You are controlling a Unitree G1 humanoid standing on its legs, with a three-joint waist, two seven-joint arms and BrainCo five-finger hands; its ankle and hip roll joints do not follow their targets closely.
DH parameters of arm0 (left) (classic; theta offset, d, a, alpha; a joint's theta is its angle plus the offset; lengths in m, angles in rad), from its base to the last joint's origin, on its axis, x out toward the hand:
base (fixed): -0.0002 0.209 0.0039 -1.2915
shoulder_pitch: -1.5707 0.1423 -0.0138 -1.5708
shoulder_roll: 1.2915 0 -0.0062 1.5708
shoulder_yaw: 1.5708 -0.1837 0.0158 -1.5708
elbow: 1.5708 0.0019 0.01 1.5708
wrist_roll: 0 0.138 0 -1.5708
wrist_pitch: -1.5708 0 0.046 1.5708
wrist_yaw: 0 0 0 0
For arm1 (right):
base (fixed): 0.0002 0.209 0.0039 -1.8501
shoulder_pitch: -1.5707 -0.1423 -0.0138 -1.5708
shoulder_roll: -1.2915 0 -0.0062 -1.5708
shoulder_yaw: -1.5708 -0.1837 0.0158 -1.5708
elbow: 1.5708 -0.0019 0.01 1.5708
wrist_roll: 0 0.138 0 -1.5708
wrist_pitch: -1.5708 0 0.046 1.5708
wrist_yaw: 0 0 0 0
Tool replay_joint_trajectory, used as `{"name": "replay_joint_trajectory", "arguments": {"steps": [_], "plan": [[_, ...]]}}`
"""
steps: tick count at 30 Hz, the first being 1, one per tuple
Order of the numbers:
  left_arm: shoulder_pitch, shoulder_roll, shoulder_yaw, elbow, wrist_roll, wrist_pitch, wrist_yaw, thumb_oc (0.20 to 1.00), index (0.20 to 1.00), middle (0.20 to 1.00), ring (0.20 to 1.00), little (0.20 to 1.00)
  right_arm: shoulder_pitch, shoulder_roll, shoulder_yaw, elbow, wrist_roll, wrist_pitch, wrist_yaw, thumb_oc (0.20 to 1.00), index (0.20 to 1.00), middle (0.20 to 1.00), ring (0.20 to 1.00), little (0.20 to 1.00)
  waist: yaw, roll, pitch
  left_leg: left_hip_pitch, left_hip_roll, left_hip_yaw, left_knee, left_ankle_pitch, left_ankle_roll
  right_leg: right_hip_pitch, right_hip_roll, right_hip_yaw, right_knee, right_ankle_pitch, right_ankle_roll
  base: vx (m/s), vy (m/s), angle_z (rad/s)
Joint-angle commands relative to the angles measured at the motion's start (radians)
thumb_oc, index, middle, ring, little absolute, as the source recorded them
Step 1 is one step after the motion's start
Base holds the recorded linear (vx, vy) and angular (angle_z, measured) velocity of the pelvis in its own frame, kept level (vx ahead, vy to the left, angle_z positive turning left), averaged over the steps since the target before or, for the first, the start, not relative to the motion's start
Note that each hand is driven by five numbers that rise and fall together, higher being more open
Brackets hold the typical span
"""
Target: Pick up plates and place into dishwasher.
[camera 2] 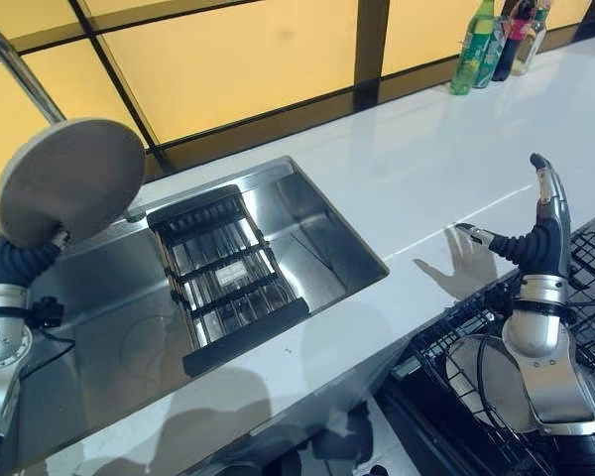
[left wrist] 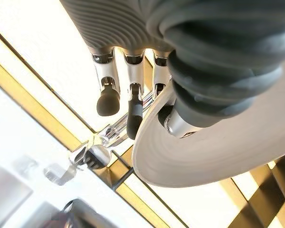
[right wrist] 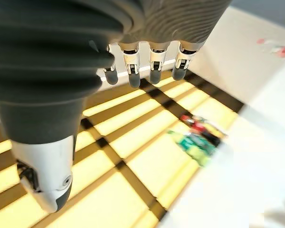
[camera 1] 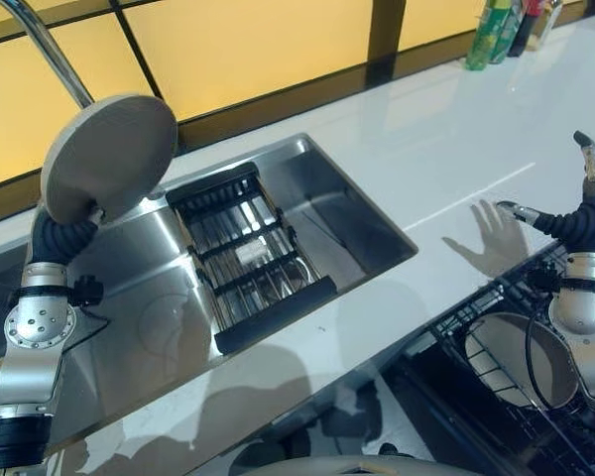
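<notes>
Grey round plate (camera 1: 109, 157) pinched at its lower rim by left hand (left wrist: 133, 102), fingers on one face and thumb on the other, raised above stainless sink (camera 1: 347, 198) beside faucet (camera 1: 50, 50). Black drying rack (camera 1: 248, 258) inside sink. Right hand (camera 2: 540, 223) relaxed, fingers straight, empty, above white counter (camera 1: 456, 139) near open dishwasher rack (camera 1: 496, 357) with another plate (camera 1: 516, 362).

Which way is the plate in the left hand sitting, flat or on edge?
On edge. The plate stands nearly upright above the sink, its round face toward the camera; the left hand grips it, fingers curled at its rim.
</notes>
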Motion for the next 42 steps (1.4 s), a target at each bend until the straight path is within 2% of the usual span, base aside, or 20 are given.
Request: {"name": "replay_joint_trajectory", "arguments": {"steps": [1,5,8,13,18,23,28,30,35,42], "plan": [[-0.073,0.034,0.014,-0.024,0.032,-0.053,0.014,0.200,0.200,0.200,0.200,0.200,-0.090,-0.050,-0.024,-0.078,-0.016,-0.062,-0.027,1.000,1.000,1.000,1.000,1.000,0.021,-0.004,-0.069,-0.027,0.035,0.017,0.029,-0.054,-0.020,-0.056,0.019,-0.033,0.185,-0.141,-0.020,-0.03,-0.039,0.04],[-0.096,0.034,0.003,-0.034,-0.018,-0.065,0.008,0.200,0.200,0.200,0.200,0.200,-0.154,-0.049,0.011,-0.101,0.008,-0.094,-0.009,1.000,1.000,1.000,1.000,1.000,0.034,-0.009,-0.079,-0.024,0.039,0.006,0.024,-0.050,-0.024,-0.045,0.026,-0.039,0.178,-0.141,-0.024,-0.04,-0.038,0.06],[-0.130,0.020,-0.034,-0.053,-0.033,-0.111,-0.009,0.200,0.200,0.200,0.200,0.200,-0.228,-0.043,0.066,-0.134,0.030,-0.113,0.029,1.000,1.000,1.000,1.000,1.000,0.045,-0.015,-0.085,-0.025,0.040,-0.004,0.022,-0.048,-0.028,-0.039,0.029,-0.047,0.174,-0.142,-0.026,-0.04,-0.037,0.07],[-0.232,-0.027,-0.163,-0.078,-0.060,-0.214,-0.053,0.200,0.200,0.200,0.200,0.200,-0.391,-0.003,0.222,-0.143,0.066,-0.137,0.118,1.000,1.000,1.000,1.000,1.000,0.060,-0.021,-0.096,-0.031,0.040,-0.021,0.022,-0.042,-0.034,-0.033,0.034,-0.058,0.174,-0.146,-0.033,-0.05,-0.020,0.08],[-0.321,-0.098,-0.313,-0.077,-0.098,-0.245,-0.110,0.200,0.200,0.200,0.200,0.200,-0.491,0.068,0.371,-0.126,0.077,-0.139,0.223,1.000,1.000,1.000,1.000,1.000,0.070,-0.023,-0.108,-0.032,0.037,-0.041,0.024,-0.042,-0.032,-0.026,0.041,-0.064,0.178,-0.153,-0.042,-0.02,-0.004,0.09],[-0.377,-0.132,-0.416,-0.079,-0.055,-0.281,-0.148,0.200,0.200,0.200,0.200,0.200,-0.528,0.123,0.465,-0.120,0.097,-0.128,0.321,1.000,1.000,1.000,1.000,1.000,0.067,-0.024,-0.111,-0.028,0.036,-0.045,0.022,-0.041,-0.030,-0.022,0.045,-0.063,0.176,-0.151,-0.044,-0.01,0.000,0.02],[-0.418,-0.096,-0.482,-0.098,0.029,-0.333,-0.199,0.200,0.200,0.200,0.200,0.200,-0.540,0.119,0.505,-0.119,0.101,-0.123,0.354,1.000,1.000,1.000,1.000,1.000,0.060,-0.024,-0.114,-0.023,0.038,-0.034,0.024,-0.044,-0.030,-0.019,0.045,-0.058,0.169,-0.146,-0.042,0.00,0.000,0.00],[-0.441,-0.051,-0.505,-0.112,0.082,-0.366,-0.215,0.200,0.200,0.200,0.200,0.200,-0.540,0.101,0.504,-0.120,0.113,-0.125,0.361,1.000,1.000,1.000,1.000,1.000,0.053,-0.022,-0.117,-0.019,0.039,-0.026,0.021,-0.045,-0.029,-0.018,0.043,-0.056,0.167,-0.144,-0.038,0.00,0.000,0.00],[-0.481,0.040,-0.503,-0.140,0.123,-0.429,-0.221,0.200,0.200,0.200,0.200,0.200,-0.526,0.067,0.480,-0.135,0.142,-0.122,0.369,1.000,1.000,1.000,1.000,1.000,0.043,-0.018,-0.120,-0.017,0.034,-0.014,0.022,-0.047,-0.026,-0.020,0.036,-0.052,0.164,-0.138,-0.033,0.00,0.000,0.00],[-0.501,0.127,-0.483,-0.163,0.191,-0.475,-0.232,0.200,0.200,0.200,0.200,0.200,-0.495,0.030,0.450,-0.155,0.166,-0.123,0.395,1.000,1.000,1.000,1.000,1.000,0.036,-0.015,-0.127,-0.014,0.029,-0.003,0.030,-0.054,-0.021,-0.024,0.024,-0.050,0.169,-0.132,-0.025,0.00,0.000,0.00]]}}
